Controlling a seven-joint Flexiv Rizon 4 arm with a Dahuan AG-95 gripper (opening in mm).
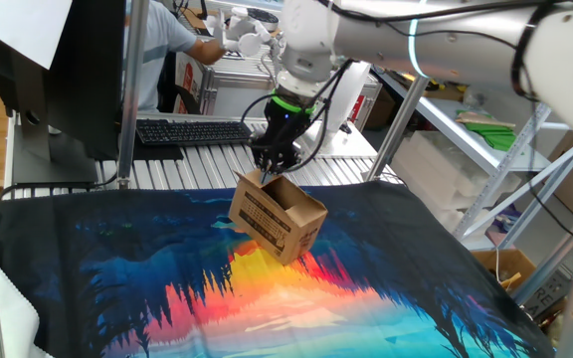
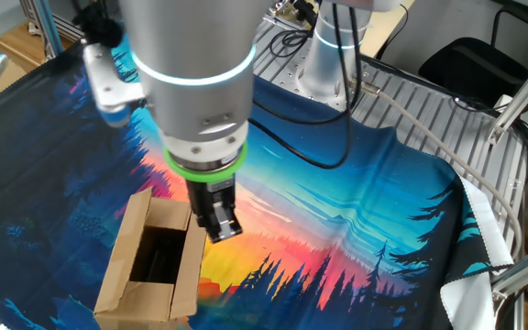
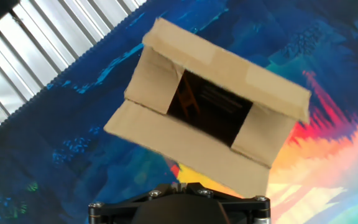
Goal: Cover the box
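A workshop with shelving, a keyboard [image 1: 192,130] and a person [image 1: 167,45] at the far side surrounds a slatted metal table [image 1: 187,164] draped with a cloth [image 1: 167,278] printed in blue, orange and teal. In one fixed view the box [image 1: 277,217] stands on the cloth at the far middle, tilted, its top open. The gripper [image 1: 270,169] hangs at the box's far left edge; whether it touches a flap cannot be told here.

In the other fixed view the box [image 2: 149,266] sits at the near left with its dark inside showing. Its two long flaps stand up or lean outward; the short ones are folded in. The gripper [image 2: 222,231] hangs just beside the right flap, its fingers look close together with nothing between them, though the gap is hard to judge.

In the hand view the box [image 3: 210,112] fills the middle, mouth wide open, the two long flaps splayed and the short ones folded in over the ends of the opening. The fingertips do not show here.

Judging by this, the task looks partly done: the two short flaps are folded in, and the two long ones are left to close.
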